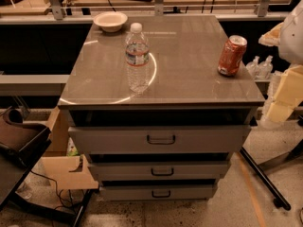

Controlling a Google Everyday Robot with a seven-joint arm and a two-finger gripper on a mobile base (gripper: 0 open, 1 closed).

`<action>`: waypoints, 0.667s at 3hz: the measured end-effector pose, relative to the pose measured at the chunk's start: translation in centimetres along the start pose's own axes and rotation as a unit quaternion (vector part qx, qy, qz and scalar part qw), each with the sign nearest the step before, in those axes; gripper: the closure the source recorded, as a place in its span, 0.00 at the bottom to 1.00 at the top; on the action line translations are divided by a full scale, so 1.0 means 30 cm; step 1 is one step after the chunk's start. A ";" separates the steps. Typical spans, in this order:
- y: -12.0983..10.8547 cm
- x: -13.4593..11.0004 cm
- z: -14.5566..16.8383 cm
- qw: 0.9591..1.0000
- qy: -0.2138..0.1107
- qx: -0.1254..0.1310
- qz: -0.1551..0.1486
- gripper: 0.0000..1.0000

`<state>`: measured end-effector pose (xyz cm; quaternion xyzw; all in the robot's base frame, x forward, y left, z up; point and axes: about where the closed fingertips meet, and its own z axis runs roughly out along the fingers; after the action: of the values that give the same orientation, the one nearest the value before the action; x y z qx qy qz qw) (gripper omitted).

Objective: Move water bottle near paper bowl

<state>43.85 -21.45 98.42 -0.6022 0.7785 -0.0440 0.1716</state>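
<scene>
Water bottle [138, 60] stands upright on the grey tabletop [189, 46], left of centre in the frame and closer to the front edge than the back. The paper bowl [110, 21] sits at the upper left, by the tabletop's back-left corner, apart from the bottle with bare surface between them. An orange can [232, 56] stands close to the right edge. The hand [283, 98] hangs at the frame's right side, beyond the tabletop's right edge, holding nothing visible; it is open.
</scene>
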 end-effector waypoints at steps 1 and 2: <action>0.000 0.000 0.000 1.000 0.000 0.000 0.000 0.00; -0.024 -0.039 0.021 0.999 -0.024 0.018 0.011 0.00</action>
<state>44.95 -20.44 98.27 -0.5911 0.7798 -0.0415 0.2017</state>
